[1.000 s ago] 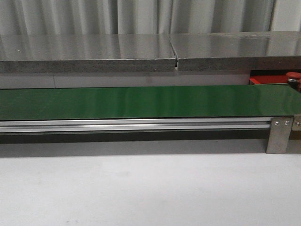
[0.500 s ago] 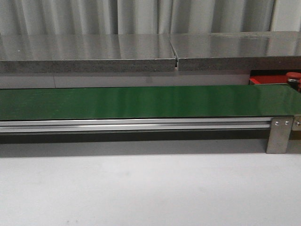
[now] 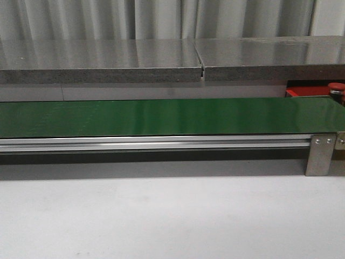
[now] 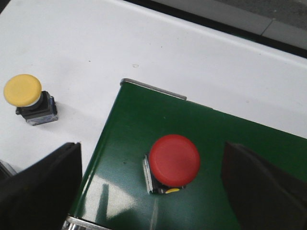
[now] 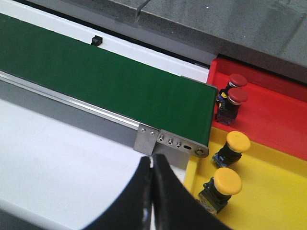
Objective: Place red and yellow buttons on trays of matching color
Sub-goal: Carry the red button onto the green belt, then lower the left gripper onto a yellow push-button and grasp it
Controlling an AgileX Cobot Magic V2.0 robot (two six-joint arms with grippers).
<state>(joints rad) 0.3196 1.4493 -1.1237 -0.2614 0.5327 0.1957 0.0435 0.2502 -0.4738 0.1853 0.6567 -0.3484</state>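
Observation:
In the left wrist view a red button (image 4: 173,160) stands upright on the end of the green belt (image 4: 230,129). My left gripper (image 4: 152,155) is open, one finger on each side of the button and apart from it. A yellow button (image 4: 22,91) stands on the white table beside the belt. In the right wrist view the red tray (image 5: 278,110) holds two red buttons (image 5: 237,97). The yellow tray (image 5: 273,191) beside it holds two yellow buttons (image 5: 227,181). My right gripper (image 5: 152,162) is shut and empty over the white table. Neither gripper shows in the front view.
The long green belt (image 3: 161,116) crosses the front view on a metal rail (image 3: 156,143). The red tray (image 3: 302,91) and a red button (image 3: 336,87) peek out past its right end. A grey shelf (image 3: 161,59) runs behind, white table (image 3: 172,216) in front.

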